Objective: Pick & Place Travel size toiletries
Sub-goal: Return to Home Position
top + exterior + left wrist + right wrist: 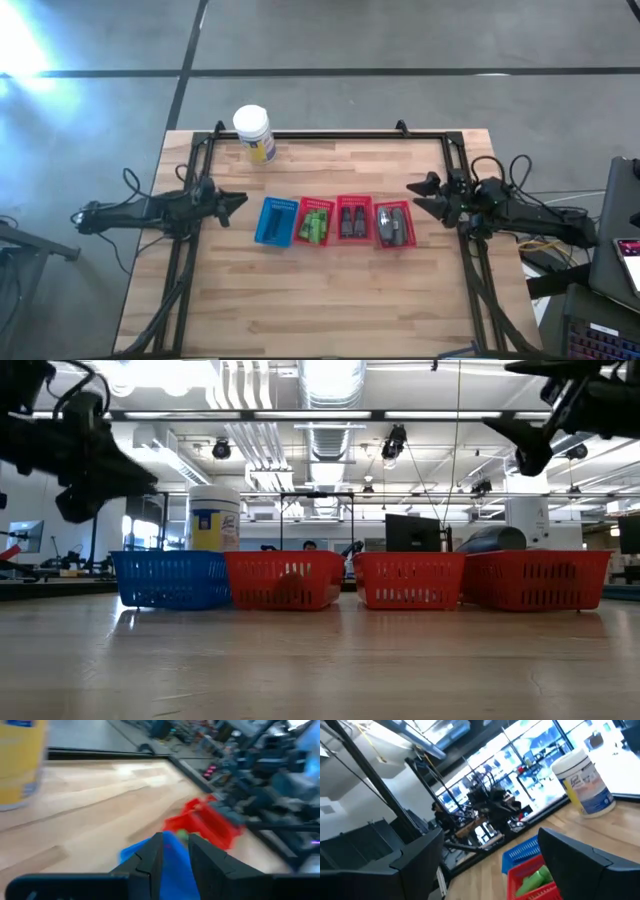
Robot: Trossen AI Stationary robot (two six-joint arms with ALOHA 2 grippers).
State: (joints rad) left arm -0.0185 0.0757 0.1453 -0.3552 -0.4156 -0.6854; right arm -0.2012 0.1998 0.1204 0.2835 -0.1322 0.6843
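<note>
While the row of baskets looks fully sorted, we read this as the return to rest. Both arms hang at the sides of the table (pixel 330 300). The left gripper (pixel 238 200), near the blue basket (pixel 264 222), holds its jaws a narrow slit apart, empty. The right gripper (pixel 420 195), near the last red basket (pixel 392 203), has them spread wide, empty. The next move, we judge, calls only for folding each arm home without clipping the row. Bright green bottles (pixel 316 226) fill one red basket, and grey tubes (pixel 394 228) with dark ends fill the next two. We cannot make out the blue one's contents.
</note>
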